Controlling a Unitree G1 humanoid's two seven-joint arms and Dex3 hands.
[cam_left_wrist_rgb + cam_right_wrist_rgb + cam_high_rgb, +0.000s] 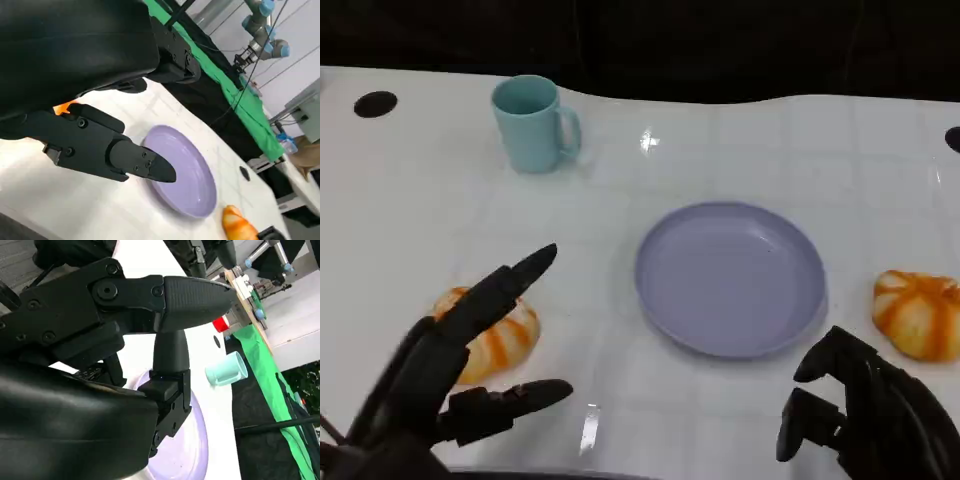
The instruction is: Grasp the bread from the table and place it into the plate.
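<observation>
Nearest the camera, the left hand (450,375) is seen at 7 o'clock, fingers spread wide and nothing held. Beneath its upper fingers, the bread (495,335) lies on the table (420,200); contact cannot be confirmed from the head view. A light, soft, easily crushed roll is judged; a gentle grasp across its rounded sides is advised. At 5 o'clock the right hand (865,415) is noted, fingers curled, empty. The plate (730,278) stands centrally, unoccupied.
</observation>
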